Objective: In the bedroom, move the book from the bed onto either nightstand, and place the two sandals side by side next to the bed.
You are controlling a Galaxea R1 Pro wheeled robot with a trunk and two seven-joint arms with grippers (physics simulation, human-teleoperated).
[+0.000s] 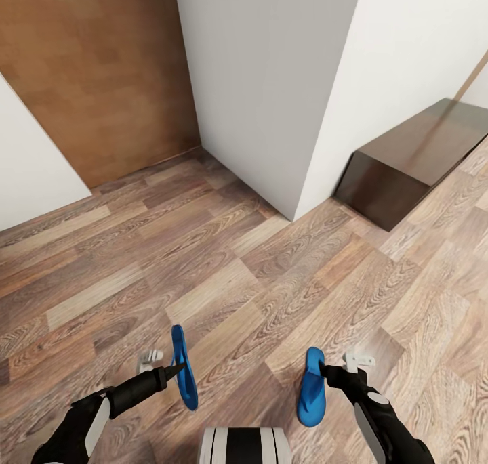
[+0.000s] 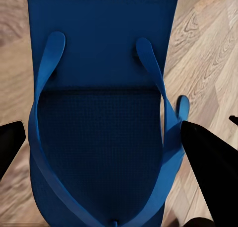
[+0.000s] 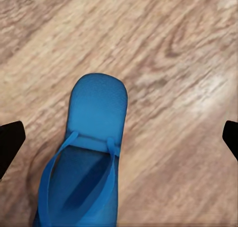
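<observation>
Only the left sandal was off the floor and in the robot's keeping; the right one lay on the wood-plank floor, both low in the head view and well apart from each other, with white walls (image 1: 271,78) ahead and a plain dark-brown cabinet (image 1: 413,159) off to the right. The left pincer (image 1: 177,369) was clamped on the left sandal (image 1: 183,366), which hung edge-on, its long axis running toward and away from the robot; in the left wrist view its sole (image 2: 101,132) lay between the dark fingers (image 2: 210,162) with the thong straps curving across it. The right pincer (image 1: 327,370) was open above the right sandal (image 1: 312,388), not holding it; its rounded end pointed away from the robot and its strap side faced up, as the right wrist view showed (image 3: 89,162), with the finger tips (image 3: 10,142) wide at the frame's margins. Each sandal looked light, thin and rubbery, so it would likely flex and swing in a hold taken at one edge; a hold across the middle of the sole, near where the straps anchor, seemed the steadier choice. Neither looked fragile, and the textured sole should resist slipping.
</observation>
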